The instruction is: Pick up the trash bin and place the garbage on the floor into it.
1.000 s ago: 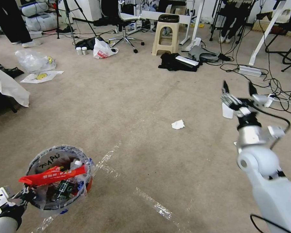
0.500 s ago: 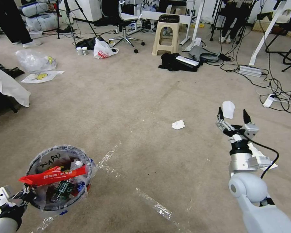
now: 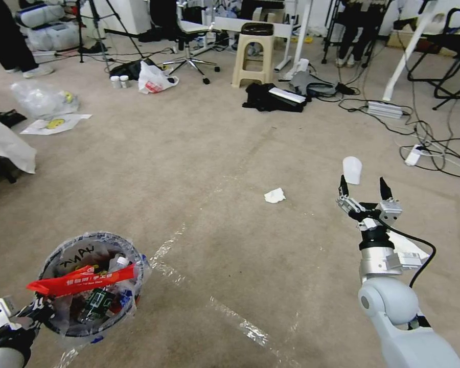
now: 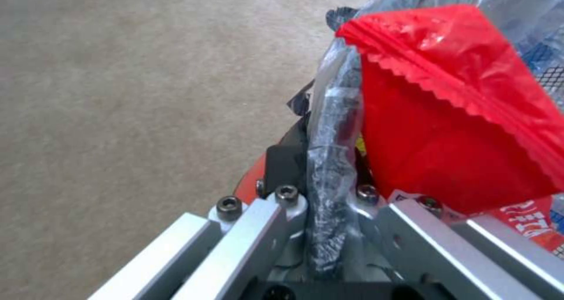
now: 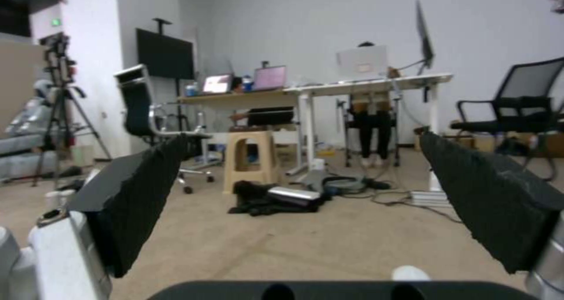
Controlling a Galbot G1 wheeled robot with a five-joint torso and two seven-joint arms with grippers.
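While the left gripper (image 3: pixel 33 306) clamps the trash bin (image 3: pixel 89 283) rim, the gaping right gripper (image 3: pixel 362 190) hovers nearer the crumpled tissue (image 3: pixel 274 195), lying to its left.

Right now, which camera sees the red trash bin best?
The head view: it shows the trash bin whole, with its bagged rim and the litter inside, held at the rim by the left gripper. The left wrist view is too close, catching just a strip of rim and a red wrapper.

right arm (image 3: pixel 393 306): white shell, silver wrist, black cable | fingers (image 3: pixel 385 188): black, pointed | left wrist (image 4: pixel 253 229): silver bars, black screws
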